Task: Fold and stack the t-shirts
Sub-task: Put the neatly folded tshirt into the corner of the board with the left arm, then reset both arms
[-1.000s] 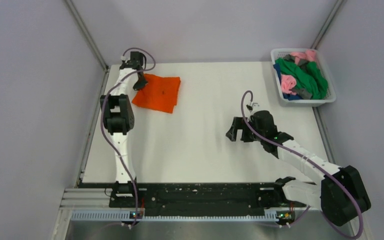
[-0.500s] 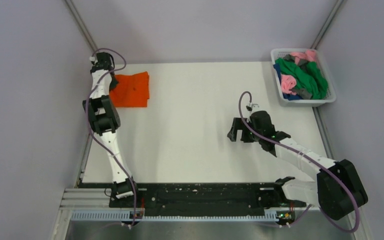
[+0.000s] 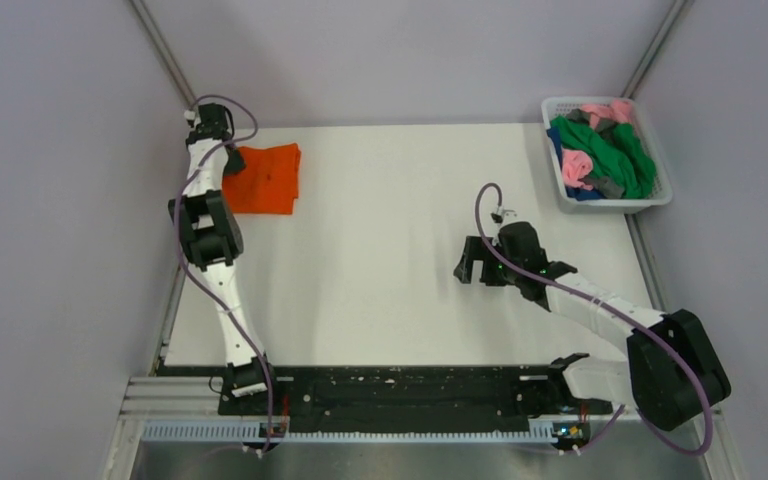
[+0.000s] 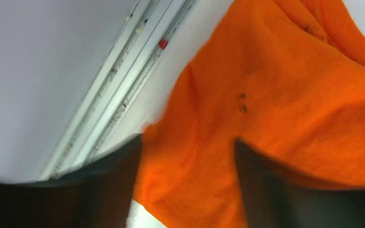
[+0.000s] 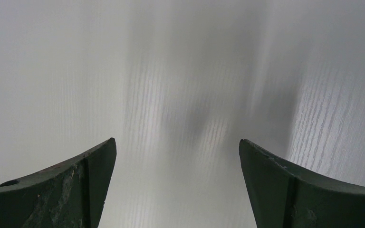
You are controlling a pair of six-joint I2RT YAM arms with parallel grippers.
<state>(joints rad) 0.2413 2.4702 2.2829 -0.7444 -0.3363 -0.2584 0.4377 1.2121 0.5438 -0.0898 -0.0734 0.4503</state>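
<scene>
A folded bright orange t-shirt (image 3: 265,180) lies flat at the table's far left corner. My left gripper (image 3: 232,160) hovers over its left edge. In the left wrist view that gripper (image 4: 187,147) has its jaws apart, and the orange t-shirt (image 4: 275,85) spreads beneath and between them without being pinched. My right gripper (image 3: 470,262) stands open low over bare table right of centre. The right wrist view shows this gripper (image 5: 177,145) with only white tabletop between its fingers. More t-shirts (image 3: 610,150), green, pink, blue and grey, are heaped in the basket.
A white mesh basket (image 3: 615,207) sits at the far right corner. An aluminium frame rail (image 4: 123,85) runs along the table's left edge, close to the left gripper. White walls enclose the table (image 3: 400,200) on three sides.
The left arm dragged the orange t-shirt left into the far corner, then its jaws parted and let the cloth go. The right arm has hardly moved.
</scene>
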